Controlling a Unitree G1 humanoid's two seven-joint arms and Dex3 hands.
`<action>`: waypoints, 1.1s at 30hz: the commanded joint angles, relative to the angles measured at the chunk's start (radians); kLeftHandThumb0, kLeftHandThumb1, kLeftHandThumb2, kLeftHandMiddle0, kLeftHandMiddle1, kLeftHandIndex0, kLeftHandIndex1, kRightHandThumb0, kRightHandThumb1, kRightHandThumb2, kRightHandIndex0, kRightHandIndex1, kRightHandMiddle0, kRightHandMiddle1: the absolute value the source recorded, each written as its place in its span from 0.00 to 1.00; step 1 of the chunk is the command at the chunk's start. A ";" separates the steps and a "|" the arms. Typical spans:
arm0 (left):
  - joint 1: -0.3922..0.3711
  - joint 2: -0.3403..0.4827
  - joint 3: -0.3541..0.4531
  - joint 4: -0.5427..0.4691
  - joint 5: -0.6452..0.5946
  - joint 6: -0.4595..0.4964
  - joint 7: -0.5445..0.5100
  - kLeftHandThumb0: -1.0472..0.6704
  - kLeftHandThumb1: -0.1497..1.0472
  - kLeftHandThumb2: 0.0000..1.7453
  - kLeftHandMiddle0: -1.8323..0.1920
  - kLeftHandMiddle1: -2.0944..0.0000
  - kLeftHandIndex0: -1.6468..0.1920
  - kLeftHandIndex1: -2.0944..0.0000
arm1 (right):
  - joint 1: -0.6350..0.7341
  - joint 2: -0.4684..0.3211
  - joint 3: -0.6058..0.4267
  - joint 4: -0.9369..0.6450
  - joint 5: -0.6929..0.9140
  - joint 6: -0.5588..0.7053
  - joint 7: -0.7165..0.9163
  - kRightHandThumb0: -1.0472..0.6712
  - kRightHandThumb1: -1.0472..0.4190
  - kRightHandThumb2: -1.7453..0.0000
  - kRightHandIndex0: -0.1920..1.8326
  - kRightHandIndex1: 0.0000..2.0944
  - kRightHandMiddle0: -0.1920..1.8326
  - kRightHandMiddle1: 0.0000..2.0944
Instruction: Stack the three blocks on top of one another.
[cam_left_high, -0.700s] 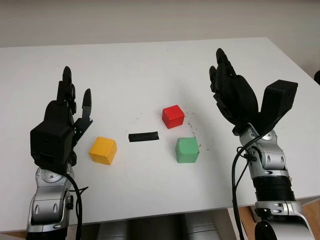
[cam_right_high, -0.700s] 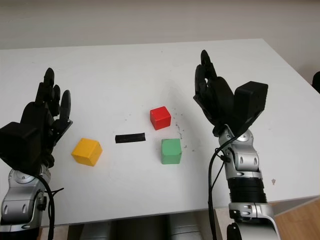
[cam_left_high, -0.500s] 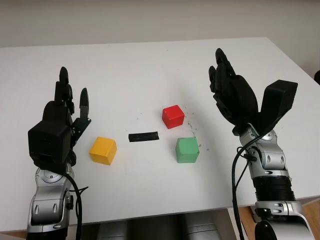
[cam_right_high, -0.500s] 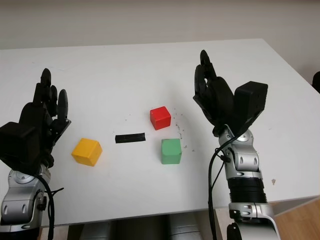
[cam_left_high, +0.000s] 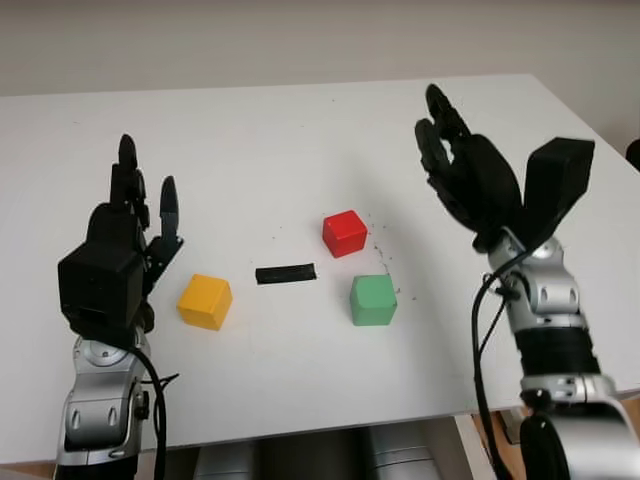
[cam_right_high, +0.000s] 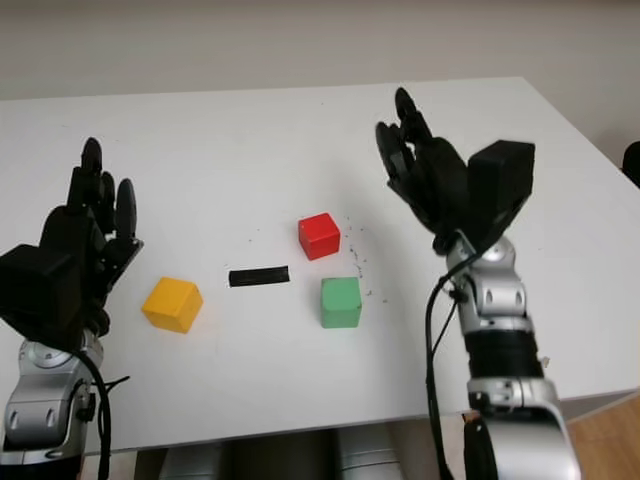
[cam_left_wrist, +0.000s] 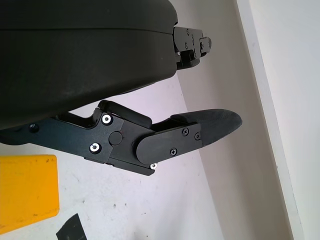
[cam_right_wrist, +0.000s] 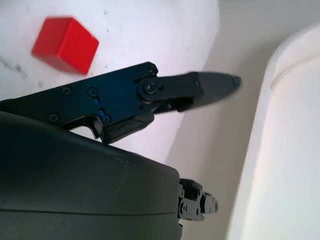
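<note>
White worktop (cam_left_high: 250, 130) carries three separate blocks, none stacked. Red block (cam_left_high: 345, 233) sits mid-worktop, green block (cam_left_high: 373, 299) just in front of it, nearer the robot, a small gap between them. Yellow block (cam_left_high: 206, 301) lies apart to the left. Black strip (cam_left_high: 286, 273) lies flat between yellow and the other two. Left hand (cam_left_high: 125, 240) is raised just left of yellow, fingers released, holding nothing. Right hand (cam_left_high: 465, 170) is raised right of red, fingers released, nothing held.
</note>
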 joint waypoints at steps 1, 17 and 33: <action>0.001 -0.007 -0.002 -0.027 -0.002 0.002 0.004 0.22 1.00 0.37 0.94 0.97 0.94 0.98 | -0.081 -0.039 0.055 0.064 -0.055 -0.053 0.047 0.26 0.10 0.98 0.18 0.09 0.17 0.10; -0.007 0.000 -0.010 -0.020 0.006 -0.007 -0.009 0.23 1.00 0.36 0.93 0.97 0.93 0.97 | -0.312 -0.148 0.322 0.372 -0.438 -0.464 0.110 0.30 0.17 0.97 0.21 0.09 0.17 0.12; -0.004 0.004 -0.012 -0.037 0.014 0.014 -0.015 0.23 1.00 0.36 0.93 0.97 0.93 0.97 | -0.320 -0.129 0.471 0.382 -0.620 -0.503 0.085 0.28 0.17 0.97 0.20 0.06 0.18 0.07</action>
